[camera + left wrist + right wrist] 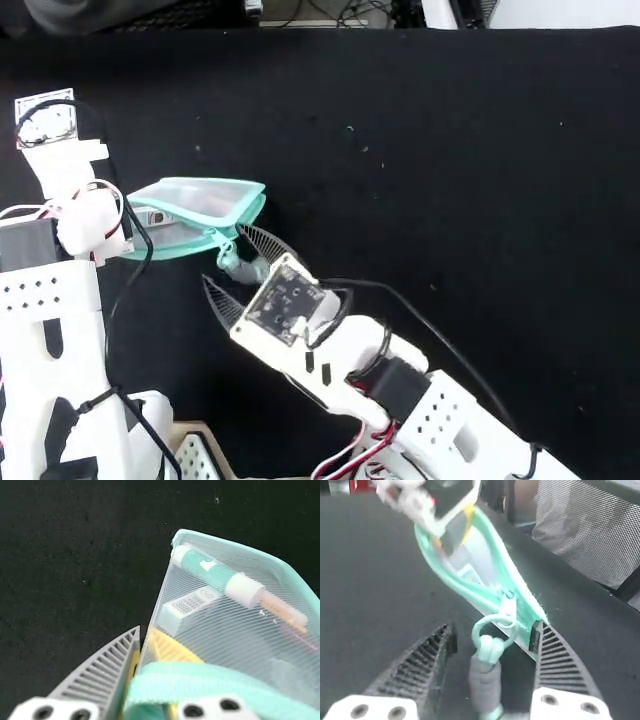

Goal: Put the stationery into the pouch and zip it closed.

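We judge the pouch (pixel 200 212), pinched at one end by the left gripper (pixel 130 225) above the table (pixel 450 150), light and floppy, so the right gripper (pixel 224 253), spread around the pull (pixel 487 652), should take that soft tab.

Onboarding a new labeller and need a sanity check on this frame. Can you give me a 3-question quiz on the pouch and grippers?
1. True or false: the right gripper is shut on the pull.
2. What holds the pouch? A) the left gripper B) the right gripper C) nothing, it lies free
3. Fill in: the stationery is ___ the pouch.

Key:
1. False. It is open, with the pull in the gap.
2. A
3. inside
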